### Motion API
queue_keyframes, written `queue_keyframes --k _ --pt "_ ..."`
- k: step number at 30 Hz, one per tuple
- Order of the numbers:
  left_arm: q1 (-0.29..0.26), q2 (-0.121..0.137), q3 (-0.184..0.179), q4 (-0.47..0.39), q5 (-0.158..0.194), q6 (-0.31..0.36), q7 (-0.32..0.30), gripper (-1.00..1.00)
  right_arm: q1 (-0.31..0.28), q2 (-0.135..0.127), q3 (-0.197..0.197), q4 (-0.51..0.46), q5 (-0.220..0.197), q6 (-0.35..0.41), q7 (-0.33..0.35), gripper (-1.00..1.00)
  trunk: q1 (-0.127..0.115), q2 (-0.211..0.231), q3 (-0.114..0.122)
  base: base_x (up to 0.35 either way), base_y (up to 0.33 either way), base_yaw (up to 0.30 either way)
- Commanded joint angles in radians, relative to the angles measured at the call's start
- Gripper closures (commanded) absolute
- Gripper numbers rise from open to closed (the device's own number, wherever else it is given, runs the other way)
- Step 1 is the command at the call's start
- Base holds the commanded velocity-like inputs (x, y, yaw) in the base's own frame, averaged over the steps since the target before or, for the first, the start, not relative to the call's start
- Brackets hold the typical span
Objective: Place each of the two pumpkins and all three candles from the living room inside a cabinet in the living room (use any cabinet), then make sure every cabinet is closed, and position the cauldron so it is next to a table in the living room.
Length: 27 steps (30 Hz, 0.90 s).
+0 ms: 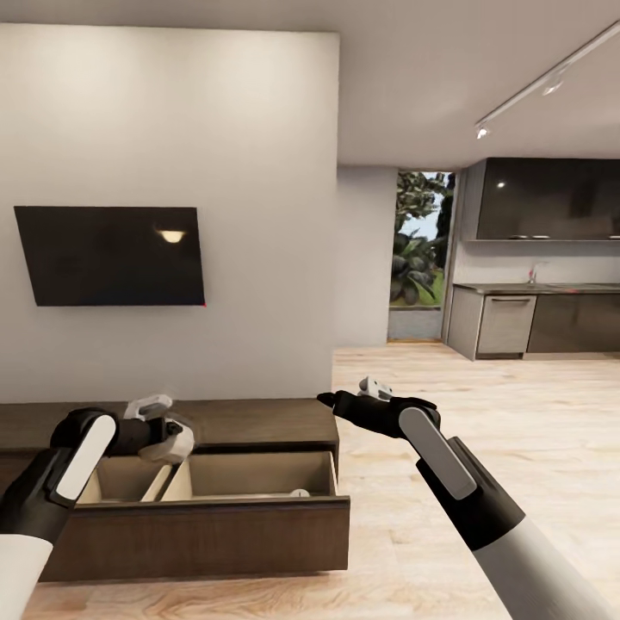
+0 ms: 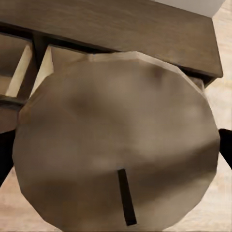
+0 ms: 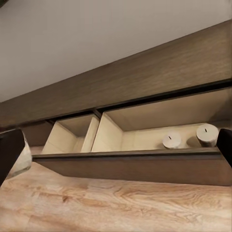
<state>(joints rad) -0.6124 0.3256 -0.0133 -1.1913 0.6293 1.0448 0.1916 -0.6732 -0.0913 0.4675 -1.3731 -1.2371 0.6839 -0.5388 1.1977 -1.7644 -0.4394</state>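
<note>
So the cabinet (image 1: 198, 525) under the wall TV (image 1: 110, 255) has its drawer pulled out, and you can see two light-wood compartments inside with a divider between them. The left gripper (image 1: 164, 435) is hanging right over that divider area, above the open drawer, and it's pinching a candle (image 2: 113, 145); in the left wrist view the candle's flat grey-beige end with its dark wick takes up nearly everything, with the dark fingertips (image 2: 225, 147) just poking out on either side of it. Two more candles (image 3: 172, 140) are already sitting upright in the drawer's wider compartment, side by side near the end that's away from the divider, one slightly taller-looking than the other; from the head view only the top of one peeks over the drawer front. The right gripper (image 1: 349, 398) is off past the cabinet's right end, held out over the wood floor (image 1: 517, 430), jaws spread apart with nothing between them going by the right wrist view.
</note>
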Motion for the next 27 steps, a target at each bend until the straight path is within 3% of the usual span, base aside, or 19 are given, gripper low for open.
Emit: queue_keyframes --k 1,4,9,13,14,19,23,27 --pt "-0.002 0.000 -0.002 0.010 0.030 0.002 0.028 1.00 -0.001 -0.001 0.002 -0.001 -0.010 -0.001 -0.010 -1.00 0.000 -0.001 -0.001 0.004 0.000 0.000" --pt "-0.008 -0.002 -0.003 0.039 0.030 0.000 0.077 1.00 -0.001 -0.002 0.002 -0.001 -0.010 -0.001 -0.010 -1.00 0.000 -0.001 -0.001 0.002 0.000 0.000" --pt "-0.032 -0.009 -0.006 0.063 0.028 -0.021 0.095 1.00 -0.001 -0.001 0.002 -0.002 -0.010 -0.001 -0.010 -1.00 0.000 -0.001 -0.001 0.000 0.000 0.000" --pt "-0.096 -0.052 -0.013 0.181 0.026 -0.103 0.097 1.00 -0.001 -0.002 0.001 -0.003 -0.011 -0.001 -0.010 -1.00 0.000 -0.001 -0.001 0.000 0.000 0.000" --pt "-0.117 -0.070 -0.035 0.218 0.026 -0.140 0.097 1.00 -0.001 -0.002 0.001 -0.003 -0.011 -0.001 -0.009 -1.00 0.000 -0.001 -0.001 0.000 0.000 0.000" --pt "-0.139 -0.098 -0.146 0.272 0.025 -0.207 0.097 1.00 -0.001 -0.002 0.001 -0.003 -0.011 -0.001 -0.010 -1.00 0.000 -0.001 -0.001 0.000 0.000 0.000" --pt "-0.156 -0.107 -0.170 0.312 0.025 -0.224 0.097 1.00 -0.001 -0.001 0.001 -0.003 -0.010 -0.001 -0.010 -1.00 0.000 -0.001 -0.001 0.000 0.000 0.000" --pt "-0.169 -0.111 -0.180 0.378 0.025 -0.285 0.090 1.00 -0.001 -0.002 0.002 -0.003 -0.010 -0.001 -0.010 -1.00 0.000 -0.001 -0.001 0.000 0.000 0.000"
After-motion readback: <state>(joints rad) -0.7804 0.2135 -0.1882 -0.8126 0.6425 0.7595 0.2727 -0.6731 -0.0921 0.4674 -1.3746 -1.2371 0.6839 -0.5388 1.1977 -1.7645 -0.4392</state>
